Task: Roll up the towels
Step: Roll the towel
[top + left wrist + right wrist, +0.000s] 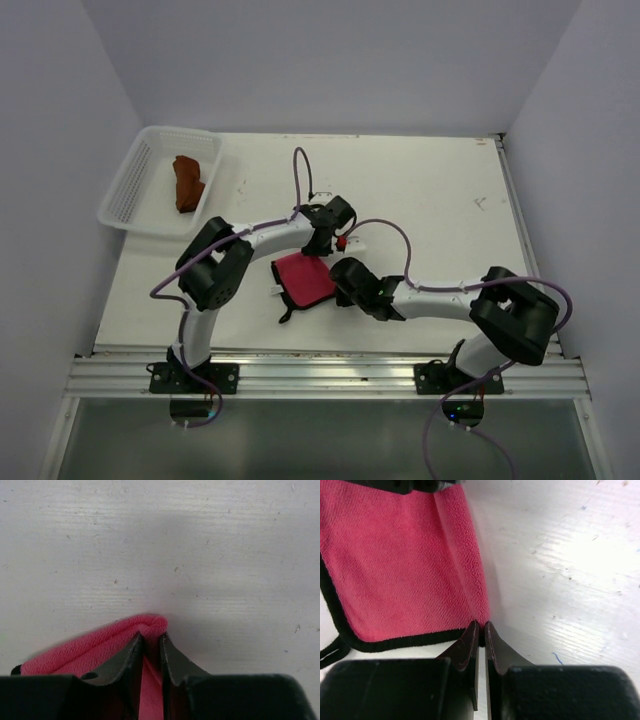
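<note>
The pink-red towel [303,280] with dark edging lies flat on the table between the two arms, its loop [286,315] at the near side. My left gripper [321,246] is at its far right corner; in the left wrist view the jaws [151,636] pinch a raised fold of the pink towel [90,650]. My right gripper [339,274] is at the near right corner. In the right wrist view its gripper [481,624] is shut on the dark-edged corner of the pink towel [395,565]. The rust-orange towel [187,182] lies bunched in the basket.
A white mesh basket [125,190] stands at the far left corner of the white table [430,200]. Grey walls close in the table on the left, back and right. A metal rail [330,375] runs along the near edge.
</note>
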Tool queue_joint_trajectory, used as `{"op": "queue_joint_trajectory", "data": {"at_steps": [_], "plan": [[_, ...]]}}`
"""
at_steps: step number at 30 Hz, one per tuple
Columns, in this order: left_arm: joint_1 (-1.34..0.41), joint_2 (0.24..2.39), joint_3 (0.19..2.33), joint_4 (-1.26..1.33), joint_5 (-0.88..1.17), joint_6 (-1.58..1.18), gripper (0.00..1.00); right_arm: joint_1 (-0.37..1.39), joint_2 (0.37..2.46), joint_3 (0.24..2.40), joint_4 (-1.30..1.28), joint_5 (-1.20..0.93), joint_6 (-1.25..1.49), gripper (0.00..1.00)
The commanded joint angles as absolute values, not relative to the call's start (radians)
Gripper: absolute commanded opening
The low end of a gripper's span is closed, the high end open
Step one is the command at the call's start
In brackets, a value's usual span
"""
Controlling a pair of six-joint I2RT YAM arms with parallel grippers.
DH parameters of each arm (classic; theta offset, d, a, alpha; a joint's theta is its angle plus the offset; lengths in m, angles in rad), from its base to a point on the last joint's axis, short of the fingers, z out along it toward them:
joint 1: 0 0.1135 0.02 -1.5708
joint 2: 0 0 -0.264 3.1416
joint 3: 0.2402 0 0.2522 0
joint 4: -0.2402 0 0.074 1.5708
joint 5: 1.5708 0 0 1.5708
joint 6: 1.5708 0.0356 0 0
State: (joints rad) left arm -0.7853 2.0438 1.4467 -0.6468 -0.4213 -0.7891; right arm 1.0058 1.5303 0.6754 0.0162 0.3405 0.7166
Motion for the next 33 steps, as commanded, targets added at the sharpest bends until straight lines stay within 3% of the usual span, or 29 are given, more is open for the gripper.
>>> {"op": "queue_joint_trajectory", "data": {"at_steps": [1,10,20,33], "plan": [[-0.772,2.036,1.454,-0.572,-0.453,-0.759,0.20,1.054,1.488,0.690,-0.089,0.466,0.631,0.00],[-0.749,1.954,1.333,-0.399,-0.393,-0.742,0.16,1.156,1.513,0.741,-0.141,0.576,0.539,0.00],[-0.690,1.813,1.102,-0.085,-0.282,-0.727,0.00,1.316,1.612,0.864,-0.302,0.799,0.410,0.00],[-0.614,1.729,0.896,0.248,-0.097,-0.700,0.00,1.463,1.854,1.066,-0.480,0.986,0.282,0.00]]}}
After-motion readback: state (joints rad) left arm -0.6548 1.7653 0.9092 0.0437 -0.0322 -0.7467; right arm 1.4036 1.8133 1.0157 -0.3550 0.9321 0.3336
